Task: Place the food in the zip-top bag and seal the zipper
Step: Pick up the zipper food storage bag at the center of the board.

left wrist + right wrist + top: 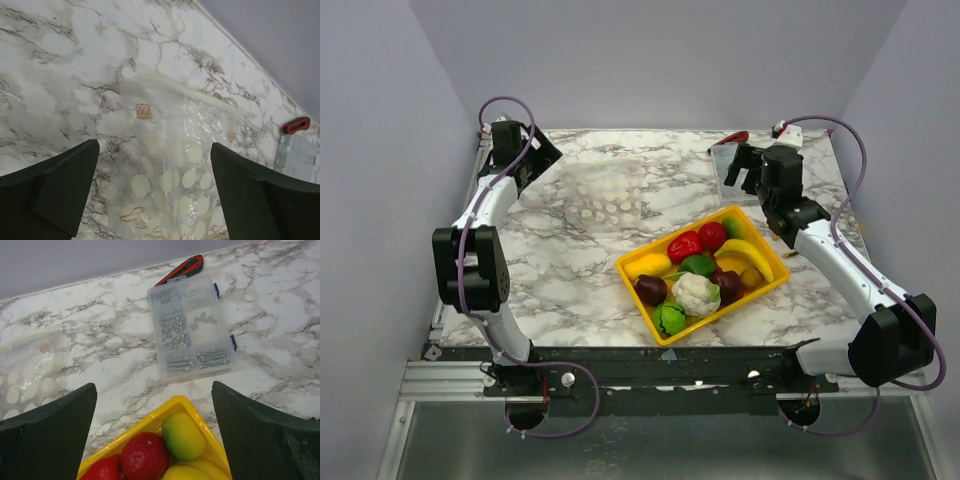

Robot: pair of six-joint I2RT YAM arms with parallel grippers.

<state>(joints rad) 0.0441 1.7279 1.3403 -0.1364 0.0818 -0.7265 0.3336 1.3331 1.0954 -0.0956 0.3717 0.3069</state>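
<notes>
Top external view: the food (pixel 698 280) sits in the yellow tray (pixel 655 246) on the surface (pixel 560 270), the zip-top bag (pixel 605 195) lies flat beyond it, and the left gripper (pixel 544 154) and right gripper (pixel 741 166) have jaws spread wide, empty.

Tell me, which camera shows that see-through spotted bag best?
The left wrist view: the zip-top bag fills the middle, its zipper strip and pale dots plain. The top view shows it only as a faint dotted patch on the table; the right wrist view catches just a corner at its left edge.
</notes>
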